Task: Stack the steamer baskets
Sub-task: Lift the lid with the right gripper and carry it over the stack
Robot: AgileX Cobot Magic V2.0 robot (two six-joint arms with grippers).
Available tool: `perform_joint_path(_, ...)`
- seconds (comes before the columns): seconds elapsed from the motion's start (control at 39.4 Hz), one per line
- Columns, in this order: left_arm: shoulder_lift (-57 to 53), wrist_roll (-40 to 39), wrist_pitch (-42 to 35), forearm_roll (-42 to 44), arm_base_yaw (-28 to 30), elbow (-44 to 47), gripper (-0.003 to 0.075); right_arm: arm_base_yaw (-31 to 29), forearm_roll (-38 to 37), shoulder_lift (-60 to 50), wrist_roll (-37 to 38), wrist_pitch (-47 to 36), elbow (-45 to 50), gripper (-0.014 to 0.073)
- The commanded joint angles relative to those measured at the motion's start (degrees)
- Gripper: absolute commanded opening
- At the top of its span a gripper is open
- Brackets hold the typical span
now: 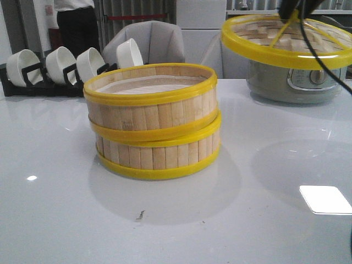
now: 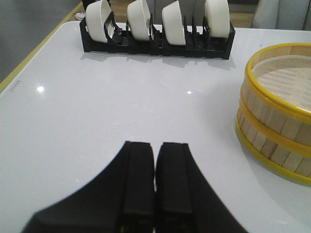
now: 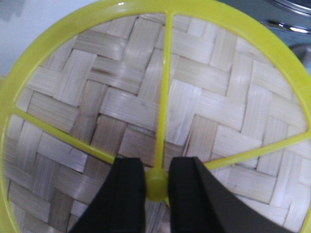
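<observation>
Two steamer baskets stand stacked at the table's middle, the upper one [image 1: 151, 99] resting slightly off-centre on the lower one [image 1: 159, 151]. The stack also shows in the left wrist view [image 2: 274, 121]. My right gripper [image 3: 156, 167] is shut on the yellow knob [image 3: 156, 185] of a woven bamboo steamer lid [image 3: 146, 97] with a yellow rim and spokes. It holds the lid [image 1: 278, 41] tilted in the air at the upper right, above and to the right of the stack. My left gripper [image 2: 155, 145] is shut and empty over bare table, left of the stack.
A black rack of white bowls [image 1: 66, 66] stands at the back left and also shows in the left wrist view [image 2: 155, 29]. The grey-green electric pot [image 1: 297, 82] sits at the back right, under the held lid. The table's left edge [image 2: 29, 63] is near.
</observation>
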Motion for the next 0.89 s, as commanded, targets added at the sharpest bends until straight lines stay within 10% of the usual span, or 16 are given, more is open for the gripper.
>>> perform_joint_path(0.0, 0.2, -0.4, -4.9, 0.1, 0.1, -1.6, 0.0084, 3.2, 0.1, -3.8, -0.4, -2.8, -3.1, 0.0055)
perform_joint_path(0.86, 0.2, -0.4, -4.9, 0.1, 0.1, -1.6, 0.0084, 20.7, 0.4, 12.4, -0.5, 1.1, -22.9, 0.0055)
